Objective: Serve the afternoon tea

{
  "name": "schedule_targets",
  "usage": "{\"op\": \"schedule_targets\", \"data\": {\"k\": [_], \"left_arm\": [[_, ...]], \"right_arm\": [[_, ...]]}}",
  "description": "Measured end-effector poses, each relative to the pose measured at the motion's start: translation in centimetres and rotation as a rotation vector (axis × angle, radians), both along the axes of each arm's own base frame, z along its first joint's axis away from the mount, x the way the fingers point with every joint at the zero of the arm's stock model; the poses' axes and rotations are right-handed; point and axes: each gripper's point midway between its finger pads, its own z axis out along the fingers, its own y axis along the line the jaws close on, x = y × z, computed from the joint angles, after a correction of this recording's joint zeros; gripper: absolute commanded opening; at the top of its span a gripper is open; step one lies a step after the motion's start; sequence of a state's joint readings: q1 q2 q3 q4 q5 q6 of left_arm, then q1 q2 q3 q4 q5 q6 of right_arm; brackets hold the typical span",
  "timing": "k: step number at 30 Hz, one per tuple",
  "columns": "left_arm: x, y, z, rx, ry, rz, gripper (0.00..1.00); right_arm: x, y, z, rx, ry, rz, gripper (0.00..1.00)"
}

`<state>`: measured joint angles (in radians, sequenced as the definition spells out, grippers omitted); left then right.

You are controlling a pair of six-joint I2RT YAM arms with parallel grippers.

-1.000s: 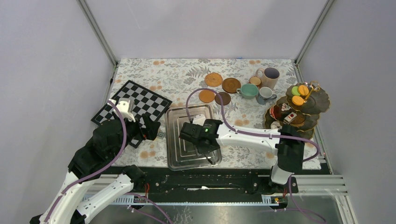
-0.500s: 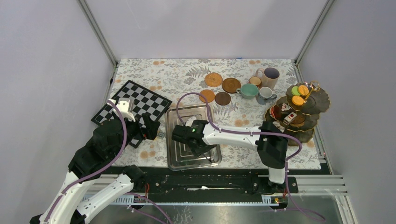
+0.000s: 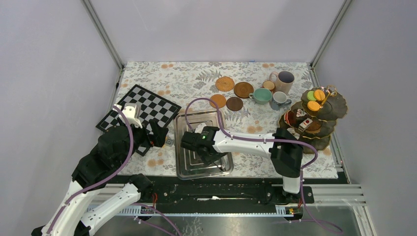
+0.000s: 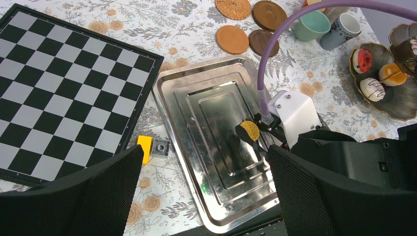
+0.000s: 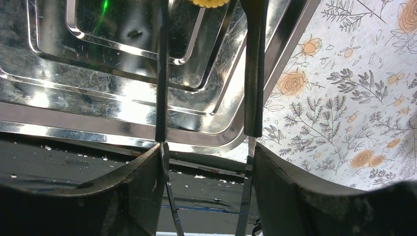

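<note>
Holding tongs with a yellow biscuit [image 4: 249, 131] at their ends, the right claw [image 5: 209, 12] hovers over the steel tray [image 4: 196, 98] by the bench's [image 3: 162, 78] near edge (likely to place it there), while the left claw [image 4: 204, 196] gapes wide and empty.

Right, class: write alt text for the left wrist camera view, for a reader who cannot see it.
The right gripper holds tongs, with a yellow biscuit at their ends, over a steel tray. A chessboard lies to its left; coasters, mugs and a stand of pastries sit beyond.
</note>
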<state>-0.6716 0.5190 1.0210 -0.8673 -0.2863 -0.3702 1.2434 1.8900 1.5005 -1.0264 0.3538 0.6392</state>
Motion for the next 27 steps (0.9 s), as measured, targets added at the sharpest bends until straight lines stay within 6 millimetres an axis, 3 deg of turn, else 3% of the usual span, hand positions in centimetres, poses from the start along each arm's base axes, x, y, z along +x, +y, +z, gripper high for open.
{"op": "schedule_targets", "data": {"k": [4, 27], "left_arm": [[0.0, 0.0, 0.0, 0.000, 0.000, 0.000, 0.99], [0.0, 0.1, 0.0, 0.000, -0.002, 0.005, 0.99]], "right_arm": [[0.0, 0.0, -0.1, -0.002, 0.001, -0.001, 0.60], [-0.5, -1.5, -1.2, -0.104, 0.040, 0.024, 0.68]]}}
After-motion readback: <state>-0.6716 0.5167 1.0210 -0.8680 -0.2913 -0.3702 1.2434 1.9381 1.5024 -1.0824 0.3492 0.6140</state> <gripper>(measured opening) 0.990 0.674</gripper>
